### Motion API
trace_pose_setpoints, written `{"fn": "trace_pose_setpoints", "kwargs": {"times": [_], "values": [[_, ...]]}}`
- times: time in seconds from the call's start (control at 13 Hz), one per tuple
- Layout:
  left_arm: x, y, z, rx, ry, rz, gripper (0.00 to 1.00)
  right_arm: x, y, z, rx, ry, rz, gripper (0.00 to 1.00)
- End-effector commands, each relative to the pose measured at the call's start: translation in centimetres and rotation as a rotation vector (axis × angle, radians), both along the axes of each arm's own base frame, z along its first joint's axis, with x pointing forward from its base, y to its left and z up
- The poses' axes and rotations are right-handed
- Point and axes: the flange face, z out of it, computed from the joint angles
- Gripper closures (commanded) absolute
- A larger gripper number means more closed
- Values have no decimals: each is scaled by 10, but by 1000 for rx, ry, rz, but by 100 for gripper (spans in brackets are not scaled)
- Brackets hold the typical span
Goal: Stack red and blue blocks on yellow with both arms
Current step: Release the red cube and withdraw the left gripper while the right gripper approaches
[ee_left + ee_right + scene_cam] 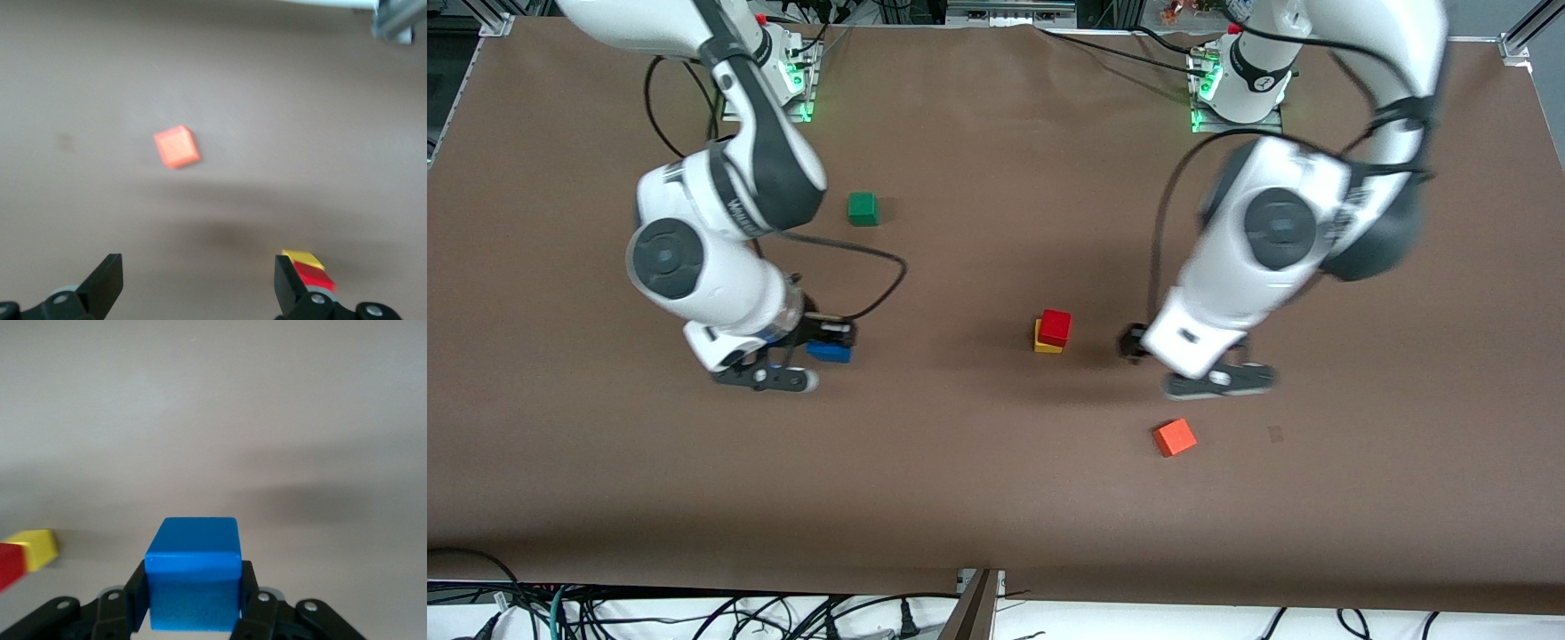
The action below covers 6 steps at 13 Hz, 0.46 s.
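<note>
The red block (1056, 327) sits on the yellow block (1046, 344) at the table's middle; both also show in the left wrist view, red (315, 278) on yellow (303, 258), and in the right wrist view, red (10, 565) and yellow (37, 549). My right gripper (831, 342) is shut on the blue block (830, 352), toward the right arm's end of the table. In the right wrist view the blue block (193, 581) sits between the fingers (137, 593). My left gripper (1138, 342) is open and empty beside the stack, toward the left arm's end; in its wrist view the gripper (197, 283) holds nothing.
An orange-red cube (1175, 437) lies nearer the front camera than the left gripper and also shows in the left wrist view (177, 147). A green cube (863, 209) lies farther from the front camera, near the right arm. The table is covered in brown (996, 498).
</note>
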Motion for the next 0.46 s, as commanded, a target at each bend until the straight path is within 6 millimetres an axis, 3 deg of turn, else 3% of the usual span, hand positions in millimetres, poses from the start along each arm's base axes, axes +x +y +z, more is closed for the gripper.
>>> {"fn": "trace_pose_setpoints", "kwargs": {"times": [0.0, 0.15, 0.31, 0.38], "values": [[13, 92, 42, 8, -43, -25, 0, -13, 81, 7, 25, -16, -97, 80], [13, 158, 60, -21, -36, -27, 0, -38, 151, 5, 37, -34, -154, 80], [-2, 215, 89, -32, -16, -32, 0, -66, 209, 4, 94, -88, -213, 80], [-6, 218, 86, -33, 10, -27, 0, -78, 228, -4, 101, -109, -218, 80]]}}
